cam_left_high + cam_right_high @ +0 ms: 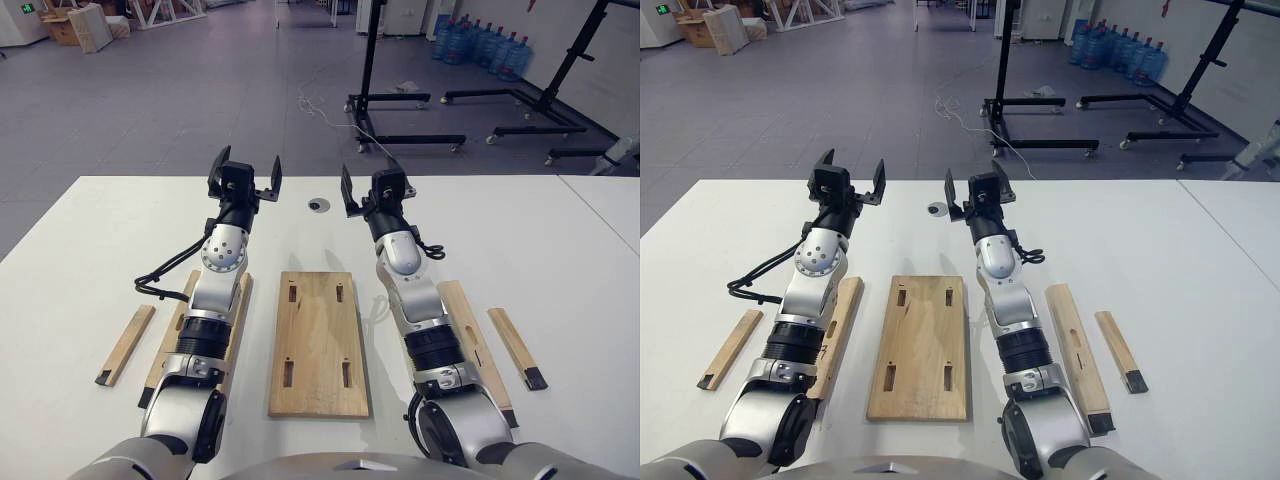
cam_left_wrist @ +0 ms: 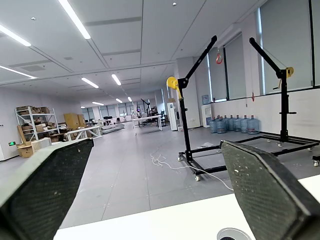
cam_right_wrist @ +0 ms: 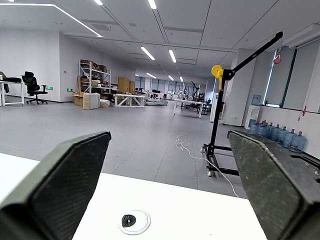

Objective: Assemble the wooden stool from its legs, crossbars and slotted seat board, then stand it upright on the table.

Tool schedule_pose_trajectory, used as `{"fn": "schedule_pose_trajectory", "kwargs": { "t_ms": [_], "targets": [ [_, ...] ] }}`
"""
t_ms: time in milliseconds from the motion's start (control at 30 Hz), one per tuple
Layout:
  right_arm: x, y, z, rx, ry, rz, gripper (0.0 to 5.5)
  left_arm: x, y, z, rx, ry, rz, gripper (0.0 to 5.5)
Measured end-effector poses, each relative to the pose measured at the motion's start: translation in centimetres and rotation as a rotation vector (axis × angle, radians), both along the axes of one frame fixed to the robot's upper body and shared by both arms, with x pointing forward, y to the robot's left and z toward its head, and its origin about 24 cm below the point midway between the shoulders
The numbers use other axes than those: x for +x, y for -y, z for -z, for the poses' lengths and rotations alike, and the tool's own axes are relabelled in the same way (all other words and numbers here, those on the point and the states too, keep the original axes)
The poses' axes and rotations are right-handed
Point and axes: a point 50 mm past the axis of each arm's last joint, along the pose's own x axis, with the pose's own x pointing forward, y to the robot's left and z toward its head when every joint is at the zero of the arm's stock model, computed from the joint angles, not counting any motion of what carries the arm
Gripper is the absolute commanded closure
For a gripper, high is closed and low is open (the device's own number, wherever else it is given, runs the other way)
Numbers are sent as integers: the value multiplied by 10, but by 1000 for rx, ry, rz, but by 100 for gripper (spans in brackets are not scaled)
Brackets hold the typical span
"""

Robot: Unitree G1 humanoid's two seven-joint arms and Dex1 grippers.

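Left end effector (image 1: 247,170) gapes over table (image 1: 560,250), seemingly short of its edge.

Water jugs (image 1: 480,45), black stands (image 1: 400,100), table grommet (image 1: 319,204).

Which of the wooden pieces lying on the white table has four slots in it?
The wide rectangular wooden board, the middle piece. The others are narrow wooden strips lying out to either side of it.

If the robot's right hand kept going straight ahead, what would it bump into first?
Probably nothing nearby. The right gripper points out over the table, fingers open; the round hole cover lies lower, on the tabletop, so it likely passes above. Depth is unclear.
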Motion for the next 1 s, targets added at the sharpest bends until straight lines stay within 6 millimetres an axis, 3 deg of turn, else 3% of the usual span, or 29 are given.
{"fn": "schedule_pose_trajectory", "kwargs": {
  "t_ms": [733,1000],
  "targets": [
    [-4,8,17,18,-42,45,119,0,4,-1,47,-68,7,85],
    [-2,11,22,-10,-68,21,119,-1,7,5,2,-71,-90,85]
  ]
}}
